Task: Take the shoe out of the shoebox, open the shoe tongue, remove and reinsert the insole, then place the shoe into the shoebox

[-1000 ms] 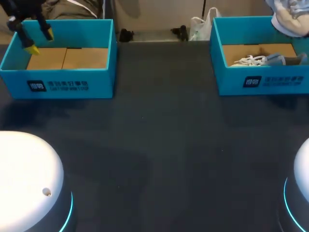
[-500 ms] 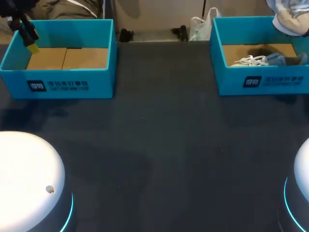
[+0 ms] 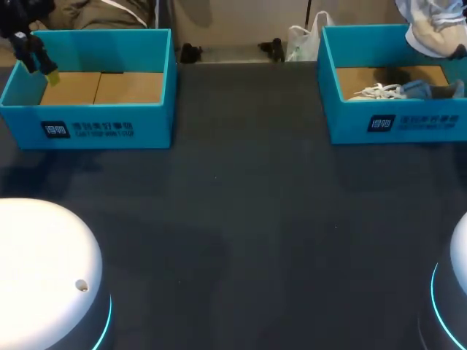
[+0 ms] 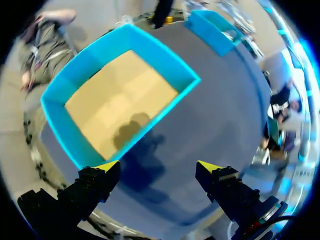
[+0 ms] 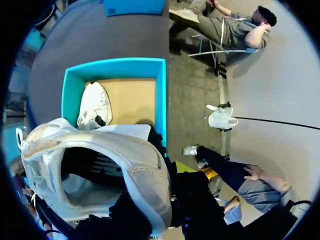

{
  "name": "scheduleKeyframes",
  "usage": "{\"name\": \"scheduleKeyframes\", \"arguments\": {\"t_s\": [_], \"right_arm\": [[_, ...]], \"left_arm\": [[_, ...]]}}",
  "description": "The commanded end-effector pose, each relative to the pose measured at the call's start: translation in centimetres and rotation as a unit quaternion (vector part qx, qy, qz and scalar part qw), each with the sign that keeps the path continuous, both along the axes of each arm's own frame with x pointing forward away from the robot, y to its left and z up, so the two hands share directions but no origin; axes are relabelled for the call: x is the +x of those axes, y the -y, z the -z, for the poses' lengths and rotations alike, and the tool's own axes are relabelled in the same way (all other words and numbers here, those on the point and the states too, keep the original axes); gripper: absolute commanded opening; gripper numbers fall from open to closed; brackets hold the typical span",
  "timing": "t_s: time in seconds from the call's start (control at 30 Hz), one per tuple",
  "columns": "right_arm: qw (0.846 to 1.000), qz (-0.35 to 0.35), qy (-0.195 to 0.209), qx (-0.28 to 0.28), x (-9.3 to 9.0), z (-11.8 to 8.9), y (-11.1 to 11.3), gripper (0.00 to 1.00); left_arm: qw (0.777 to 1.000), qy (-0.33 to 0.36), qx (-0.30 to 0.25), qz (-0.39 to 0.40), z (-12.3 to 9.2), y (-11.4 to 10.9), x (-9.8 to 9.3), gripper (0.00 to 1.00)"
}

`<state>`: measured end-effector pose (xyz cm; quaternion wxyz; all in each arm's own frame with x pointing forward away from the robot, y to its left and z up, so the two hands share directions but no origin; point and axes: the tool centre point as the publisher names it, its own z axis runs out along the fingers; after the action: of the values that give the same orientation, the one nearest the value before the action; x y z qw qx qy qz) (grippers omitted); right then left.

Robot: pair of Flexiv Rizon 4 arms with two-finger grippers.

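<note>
Now R end effector (image 5: 169, 173) clenches shoe (image 5: 100, 165) straight above shoebox (image 5: 161, 100), opening toward my wrist. L end effector (image 4: 157, 167) released, near left shoebox.

Two blue shoeboxes stand on the dark table (image 3: 241, 219), the left shoebox (image 3: 146, 120) at ten o'clock and the right shoebox (image 3: 343, 120) at two o'clock in the head view. Two white shoes are seen: a boxed shoe (image 3: 405, 90) in the right shoebox and a lifted shoe (image 3: 430, 29) at one o'clock. Two white domes sit near, the left dome (image 3: 44, 270) at seven o'clock, the right dome (image 3: 458, 270) at five.
</note>
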<state>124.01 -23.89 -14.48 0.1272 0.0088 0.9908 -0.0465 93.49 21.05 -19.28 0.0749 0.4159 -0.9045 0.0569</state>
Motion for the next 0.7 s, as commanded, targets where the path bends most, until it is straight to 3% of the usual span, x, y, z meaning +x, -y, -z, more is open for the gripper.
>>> {"name": "scheduleKeyframes", "arguments": {"t_s": [0.03, 0.53, 0.7], "right_arm": [[1.0, 0.0, 0.0, 0.0, 0.0, -0.1, 0.0, 0.0], [1.0, 0.0, 0.0, 0.0, 0.0, -0.1, 0.0, 0.0], [1.0, 0.0, 0.0, 0.0, 0.0, -0.1, 0.0, 0.0]], "left_arm": [[0.863, -0.083, 0.13, -0.481, -0.2, -0.4, 0.1, 1.0], [0.858, -0.078, 0.135, -0.49, -0.1, -0.4, 0.2, 1.0], [0.856, -0.054, 0.141, -0.494, 1.0, -0.5, 0.1, 1.0]]}}
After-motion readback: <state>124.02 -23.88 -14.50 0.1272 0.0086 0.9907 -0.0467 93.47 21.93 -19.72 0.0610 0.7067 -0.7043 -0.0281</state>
